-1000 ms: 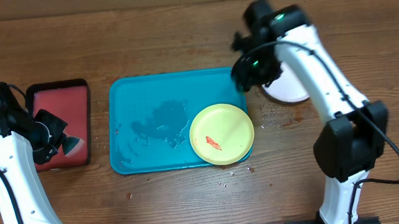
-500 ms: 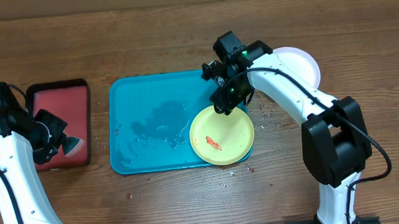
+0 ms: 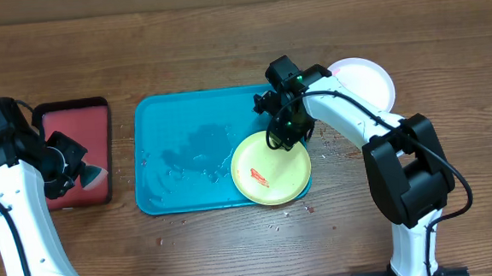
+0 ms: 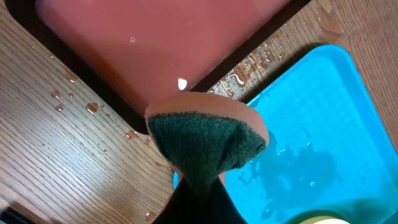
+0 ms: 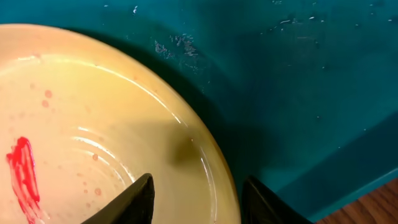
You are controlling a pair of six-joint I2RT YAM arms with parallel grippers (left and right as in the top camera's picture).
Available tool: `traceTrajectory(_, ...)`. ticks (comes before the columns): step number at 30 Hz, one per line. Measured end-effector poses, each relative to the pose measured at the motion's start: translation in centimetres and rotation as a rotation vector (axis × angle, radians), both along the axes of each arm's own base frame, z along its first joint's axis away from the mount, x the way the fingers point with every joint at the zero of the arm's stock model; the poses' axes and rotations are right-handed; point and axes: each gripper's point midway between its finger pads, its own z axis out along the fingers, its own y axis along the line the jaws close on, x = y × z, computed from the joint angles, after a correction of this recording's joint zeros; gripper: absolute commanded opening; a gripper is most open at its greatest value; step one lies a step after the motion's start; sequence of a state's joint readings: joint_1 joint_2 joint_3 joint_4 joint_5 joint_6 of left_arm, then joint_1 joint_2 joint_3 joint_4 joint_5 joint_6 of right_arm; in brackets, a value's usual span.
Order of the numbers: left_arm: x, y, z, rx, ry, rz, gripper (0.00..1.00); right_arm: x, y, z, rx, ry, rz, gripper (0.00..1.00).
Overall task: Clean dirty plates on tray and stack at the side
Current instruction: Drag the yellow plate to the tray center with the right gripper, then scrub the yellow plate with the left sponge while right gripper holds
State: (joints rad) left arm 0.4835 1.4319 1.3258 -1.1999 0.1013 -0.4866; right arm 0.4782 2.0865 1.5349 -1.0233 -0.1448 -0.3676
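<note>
A yellow-green plate (image 3: 269, 169) with a red smear (image 3: 260, 178) lies at the right end of the teal tray (image 3: 178, 151). My right gripper (image 3: 285, 136) is open, its fingers straddling the plate's far rim (image 5: 211, 155); one finger is over the plate, the other over the tray (image 5: 298, 93). A white plate (image 3: 371, 79) lies on the table at the right, partly hidden by the arm. The pale blue plate is not in view. My left gripper (image 3: 79, 172) is shut on a green-and-orange sponge (image 4: 208, 140) above the red tray's right edge.
A dark-rimmed red tray (image 3: 74, 131) sits left of the teal tray, and shows in the left wrist view (image 4: 161, 43). Water drops lie on the teal tray and on the wood around it (image 4: 74, 106). Crumbs dot the table near the tray's front right corner.
My right arm has swung left from the white plate to the yellow-green plate and lowered its open fingers over the far rim. The plate has shifted slightly left. The left arm has barely moved.
</note>
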Motion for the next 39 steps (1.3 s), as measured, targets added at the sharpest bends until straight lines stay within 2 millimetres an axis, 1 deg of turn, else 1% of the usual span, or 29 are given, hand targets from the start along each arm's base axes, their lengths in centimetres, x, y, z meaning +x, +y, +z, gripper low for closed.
traceTrajectory(2, 0.0, -0.1, 0.0, 0.0, 0.0, -0.002, 0.04, 0.0, -0.1, 0.0, -0.004, 0.0, 0.0, 0.38)
traceTrajectory(3, 0.1, -0.2, 0.0, 0.0, 0.0, -0.006, 0.04, 0.0, -0.1, 0.0, -0.005, 0.001, -0.003, 0.34)
traceTrajectory(7, 0.1, -0.2, 0.0, 0.0, 0.001, -0.006, 0.04, -0.2, -0.3, 0.0, -0.013, 0.009, -0.001, 0.34)
traceTrajectory(9, 0.1, -0.2, 0.0, 0.0, 0.0, -0.006, 0.04, -0.3, -0.3, 0.0, -0.014, 0.011, -0.001, 0.38)
traceTrajectory(12, 0.1, -0.2, 0.0, -0.001, 0.001, -0.007, 0.04, 0.0, -0.2, -0.3, -0.009, -0.007, -0.001, 0.38)
traceTrajectory(14, 0.1, -0.2, 0.0, 0.0, 0.001, -0.006, 0.04, -0.1, -0.3, -0.7, -0.01, -0.007, -0.001, 0.38)
traceTrajectory(16, 0.1, -0.2, 0.0, -0.001, 0.001, -0.007, 0.04, -0.5, -0.5, -1.1, -0.019, 0.006, -0.001, 0.34)
traceTrajectory(17, 0.1, -0.2, 0.0, -0.001, 0.001, -0.007, 0.04, -0.6, -0.6, -1.1, -0.021, 0.009, -0.002, 0.29)
traceTrajectory(18, 0.1, -0.2, 0.0, -0.001, 0.001, -0.007, 0.05, -0.6, -0.6, -1.1, -0.021, 0.009, -0.002, 0.27)
traceTrajectory(19, 0.1, -0.2, 0.0, -0.001, 0.001, -0.007, 0.04, -0.6, -0.6, -1.1, -0.02, 0.008, -0.006, 0.19)
traceTrajectory(21, 0.1, -0.2, 0.0, -0.001, 0.001, -0.007, 0.04, -0.4, -0.5, -1.1, -0.018, 0.002, -0.01, 0.14)
traceTrajectory(23, 0.1, -0.2, 0.0, -0.001, 0.001, -0.007, 0.04, -0.1, -0.3, -1.1, -0.011, -0.004, -0.047, 0.04)
traceTrajectory(31, 0.1, -0.3, 0.0, -0.005, -0.001, -0.008, 0.04, 2.0, 1.3, -0.7, 0.07, -0.034, -0.299, 0.04)
traceTrajectory(34, 0.3, -0.6, 0.0, -0.016, -0.012, -0.032, 0.04, 2.2, 3.0, -0.3, 0.159, 0.001, -0.372, 0.04)
traceTrajectory(37, 1.6, -1.8, 0.2, -0.035, -0.062, -0.114, 0.04, 2.4, 3.9, 0.1, 0.211, 0.027, -0.429, 0.04)
traceTrajectory(38, 2.1, -2.6, 0.2, -0.045, -0.082, -0.157, 0.04, 2.5, 4.2, 0.2, 0.223, 0.031, -0.447, 0.05)
traceTrajectory(39, 2.7, -3.6, 0.2, -0.057, -0.1, -0.212, 0.04, 2.6, 4.5, 0.3, 0.237, 0.037, -0.464, 0.11)
